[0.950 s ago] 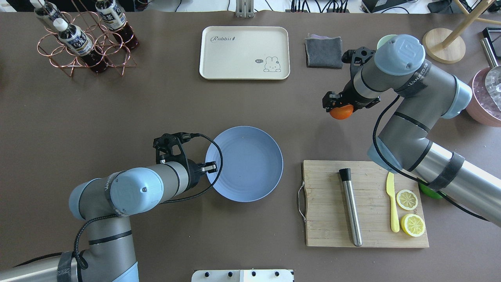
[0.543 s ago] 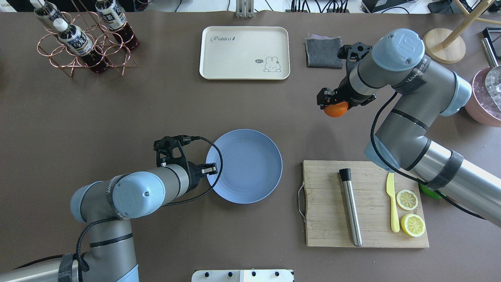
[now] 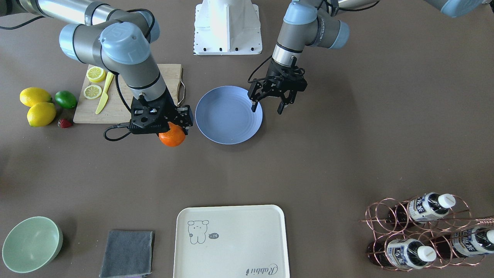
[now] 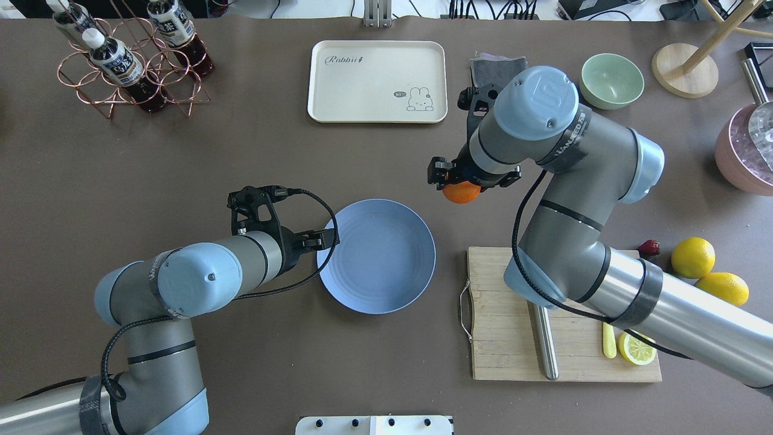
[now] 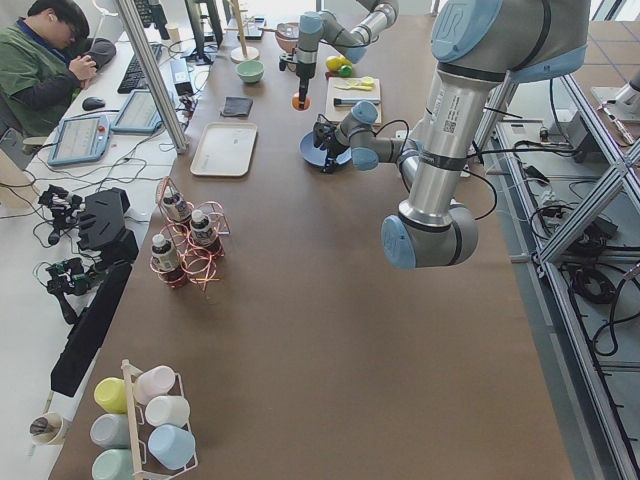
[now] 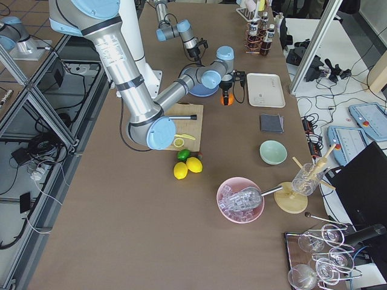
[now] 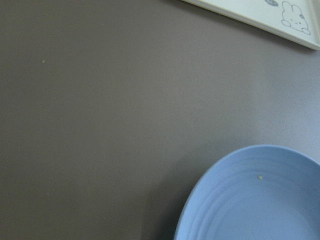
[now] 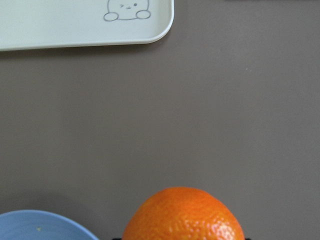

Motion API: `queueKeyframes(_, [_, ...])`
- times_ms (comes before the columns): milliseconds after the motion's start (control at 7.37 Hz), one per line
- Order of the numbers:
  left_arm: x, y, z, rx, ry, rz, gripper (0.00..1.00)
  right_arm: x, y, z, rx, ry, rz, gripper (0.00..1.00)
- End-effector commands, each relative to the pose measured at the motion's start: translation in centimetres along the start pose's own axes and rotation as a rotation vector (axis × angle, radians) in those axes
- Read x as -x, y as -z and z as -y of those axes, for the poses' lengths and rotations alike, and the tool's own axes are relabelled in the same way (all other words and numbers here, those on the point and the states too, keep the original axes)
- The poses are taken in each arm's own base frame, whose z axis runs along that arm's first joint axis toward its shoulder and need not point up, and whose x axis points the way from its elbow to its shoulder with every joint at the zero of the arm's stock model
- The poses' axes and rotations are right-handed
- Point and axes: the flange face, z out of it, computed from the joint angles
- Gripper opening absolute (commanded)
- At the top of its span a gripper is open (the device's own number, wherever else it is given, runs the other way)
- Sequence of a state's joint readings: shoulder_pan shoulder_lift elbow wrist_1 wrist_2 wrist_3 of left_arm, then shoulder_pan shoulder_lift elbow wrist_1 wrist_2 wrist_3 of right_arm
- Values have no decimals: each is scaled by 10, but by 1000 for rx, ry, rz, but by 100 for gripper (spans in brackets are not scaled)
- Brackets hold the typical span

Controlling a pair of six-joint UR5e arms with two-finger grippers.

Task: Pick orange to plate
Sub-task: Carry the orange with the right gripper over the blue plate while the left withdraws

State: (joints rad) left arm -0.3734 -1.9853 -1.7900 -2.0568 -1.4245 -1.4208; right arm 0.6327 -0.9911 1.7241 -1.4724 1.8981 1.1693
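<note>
Overhead exterior first: the brown table [image 4: 181, 169] fills the view. The right arm [image 4: 604, 266] is the biggest shape on it, reaching out over the board [image 4: 501, 338], which lies behind its fingers on the robot's side. The left arm [image 4: 199, 284] is folded in low, its wrist pointing across toward the middle.

The tray [image 4: 374, 78] sits well beyond both sets of fingers, at the far edge, apart from everything in play.

Now the plate [image 4: 386, 266], right in the middle between the two grippers. Front-facing view for the left gripper [image 3: 266, 105]: its fingers [image 3: 252, 105] are spread wide with nothing between them. One hangs over the plate's rim, the other is just outside it over bare table.

Right gripper [image 3: 170, 125] next, and it's closed tight on the orange [image 3: 172, 137]. The fruit bulges out below the fingers, gripped on both sides. It's just beside the plate's rim on the side opposite the left fingers, over bare table and not over the blue. The right wrist view agrees: orange at the bottom edge, a sliver of plate rim off to one side. Whether it clears the tabletop, I can't call.
</note>
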Motion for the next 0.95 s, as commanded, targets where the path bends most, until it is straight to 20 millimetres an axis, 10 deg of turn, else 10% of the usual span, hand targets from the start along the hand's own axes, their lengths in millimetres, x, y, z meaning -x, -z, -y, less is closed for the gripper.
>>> queueKeyframes(0, [13,11,37,41,-77,54,98,39,-13,-56,-4,-11,12,0])
queueKeyframes(407, [47,55,97,-20,-219,47,98,76,-28,-110,9,-16,23,0])
queueKeyframes(543, [56,58,112,23,-198,37,98,85,-32,-118,10,-10,22,24])
queueKeyframes(679, [66,64,121,26,-187,25,98,89,-33,-118,8,-21,23,80])
queueKeyframes(814, [79,61,121,43,-182,19,98,93,-39,-121,12,-25,16,99])
